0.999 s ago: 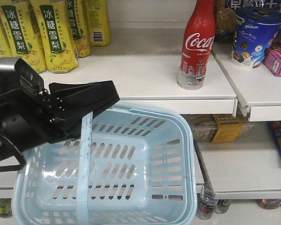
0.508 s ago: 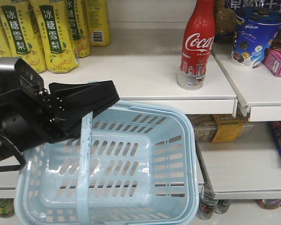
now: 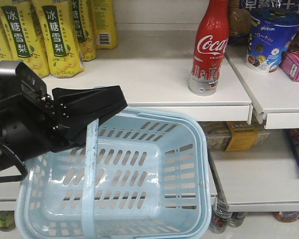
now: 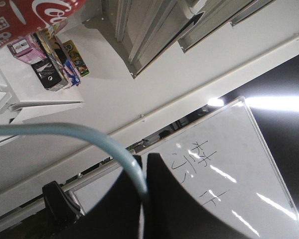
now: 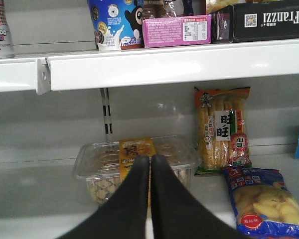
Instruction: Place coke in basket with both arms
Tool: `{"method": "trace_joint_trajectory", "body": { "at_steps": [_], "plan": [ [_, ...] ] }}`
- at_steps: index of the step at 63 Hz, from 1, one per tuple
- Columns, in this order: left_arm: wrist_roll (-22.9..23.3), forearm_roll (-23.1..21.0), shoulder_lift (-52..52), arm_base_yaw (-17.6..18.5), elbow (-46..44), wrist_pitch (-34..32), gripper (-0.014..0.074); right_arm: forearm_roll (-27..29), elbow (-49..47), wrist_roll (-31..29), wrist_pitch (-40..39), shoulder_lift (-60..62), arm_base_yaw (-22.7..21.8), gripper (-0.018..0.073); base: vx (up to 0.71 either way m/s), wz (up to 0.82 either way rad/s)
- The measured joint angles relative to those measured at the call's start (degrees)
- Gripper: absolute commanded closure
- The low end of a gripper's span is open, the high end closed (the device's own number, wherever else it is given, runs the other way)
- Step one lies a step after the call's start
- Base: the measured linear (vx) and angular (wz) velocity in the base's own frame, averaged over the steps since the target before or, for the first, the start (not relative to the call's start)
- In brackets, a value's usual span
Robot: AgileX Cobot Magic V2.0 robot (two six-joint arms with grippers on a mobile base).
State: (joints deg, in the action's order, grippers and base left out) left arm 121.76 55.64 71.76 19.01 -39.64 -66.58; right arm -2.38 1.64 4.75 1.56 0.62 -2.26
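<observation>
1. The left gripper (image 3: 112, 102) is shut under the handle (image 3: 91, 169) of the basket (image 3: 159, 117), which hangs empty at 6 o'clock
2. The right gripper (image 5: 149, 164) is pressed closed, holding nothing
3. The coke (image 3: 208, 47) stands untouched on the shelf (image 3: 154, 79) at 1 o'clock; picking and dropping it in apparently remain

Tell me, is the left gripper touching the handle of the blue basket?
Touching. The left wrist view shows it: the left gripper is shut under the basket handle, and the pale blue strap is slung over its two black jaws.
</observation>
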Motion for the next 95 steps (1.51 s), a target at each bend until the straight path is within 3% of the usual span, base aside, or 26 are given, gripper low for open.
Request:
{"method": "trace_joint_trajectory", "body": {
  "at_steps": [10, 25, 32, 39, 48, 62, 73, 88, 95],
  "plan": [
    [0.0, 0.0, 0.0, 0.0, 0.0, 0.0, 0.0603, 2.4, 0.0, 0.6, -3.8, 0.0, 0.0, 0.0564, 0.00, 0.00],
    [0.0, 0.0, 0.0, 0.0, 0.0, 0.0, 0.0603, 14.9, 0.0, 5.0, -17.3, 0.0, 0.0, 0.0564, 0.00, 0.00],
    [0.0, 0.0, 0.0, 0.0, 0.0, 0.0, 0.0603, 23.3, 0.0, 11.8, -25.5, 0.0, 0.0, 0.0564, 0.00, 0.00],
    [0.0, 0.0, 0.0, 0.0, 0.0, 0.0, 0.0603, 25.9, -0.2, 20.2, -29.7, 0.0, 0.0, 0.0564, 0.00, 0.00],
    [0.0, 0.0, 0.0, 0.0, 0.0, 0.0, 0.0603, 18.8, -5.6, 23.3, -27.1, 0.0, 0.0, 0.0564, 0.00, 0.00],
    [0.0, 0.0, 0.0, 0.0, 0.0, 0.0, 0.0603, -2.9, -25.3, 25.2, -2.5, -3.9, 0.0, 0.0564, 0.00, 0.00],
    [0.0, 0.0, 0.0, 0.0, 0.0, 0.0, 0.0603, -14.0, -35.3, 25.2, 2.2, -10.6, 0.0, 0.0564, 0.00, 0.00],
    [0.0, 0.0, 0.0, 0.0, 0.0, 0.0, 0.0603, -16.9, -41.2, 25.2, 3.0, -20.2, 0.6, 0.0561, 0.00, 0.00],
    [0.0, 0.0, 0.0, 0.0, 0.0, 0.0, 0.0603, -16.9, -44.6, 22.5, 5.4, -26.3, 5.4, 0.0561, 0.00, 0.00]
  ]
}}
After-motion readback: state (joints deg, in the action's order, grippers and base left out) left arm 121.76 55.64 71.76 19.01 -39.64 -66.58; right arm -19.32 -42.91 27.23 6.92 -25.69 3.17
